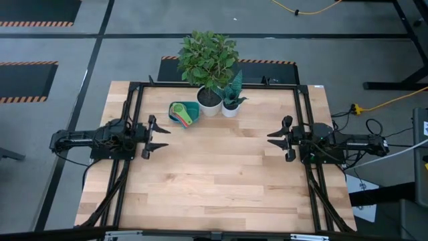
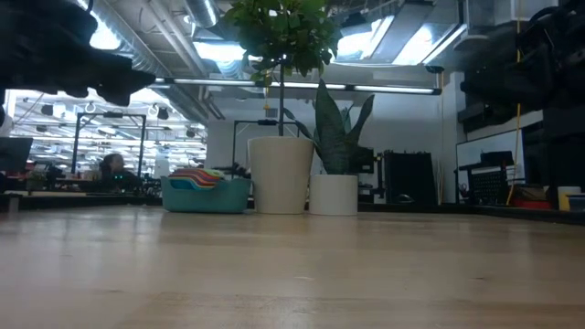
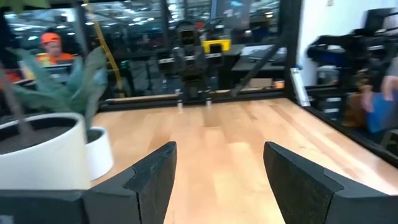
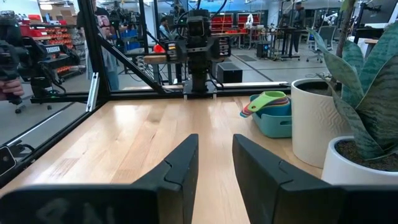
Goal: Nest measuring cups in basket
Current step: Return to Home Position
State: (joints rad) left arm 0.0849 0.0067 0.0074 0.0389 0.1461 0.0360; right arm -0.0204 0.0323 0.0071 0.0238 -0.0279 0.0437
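Measuring cups [image 1: 179, 112] sat nested in basket [image 1: 194, 120], just left of centre. L gripper [image 1: 164, 136] & R gripper [image 1: 271, 138] were spread, empty. Home step; next, just park.

Teal basket [image 4: 277, 124] packed with green, yellow, red and orange measuring cups [image 4: 266, 99], right beside plain white pots [image 4: 314, 118] on pale wood-grain surface [image 4: 155, 137].

The table [image 1: 214, 181], filling the middle of the high view, is pale wood in planks, smooth with a soft sheen; the frame [image 4: 93, 56] around it looks like black metal, matt; the basket [image 4: 273, 121] is teal plastic, smooth and faintly glossy; the measuring cups [image 4: 267, 99] in it are smooth coloured plastic; the larger pot [image 2: 281, 174] is white, matt, finely textured; the smaller pot [image 2: 334, 194] is white and smooth; left gripper [image 3: 221, 148] and right gripper [image 4: 216, 138] are dark and matt.
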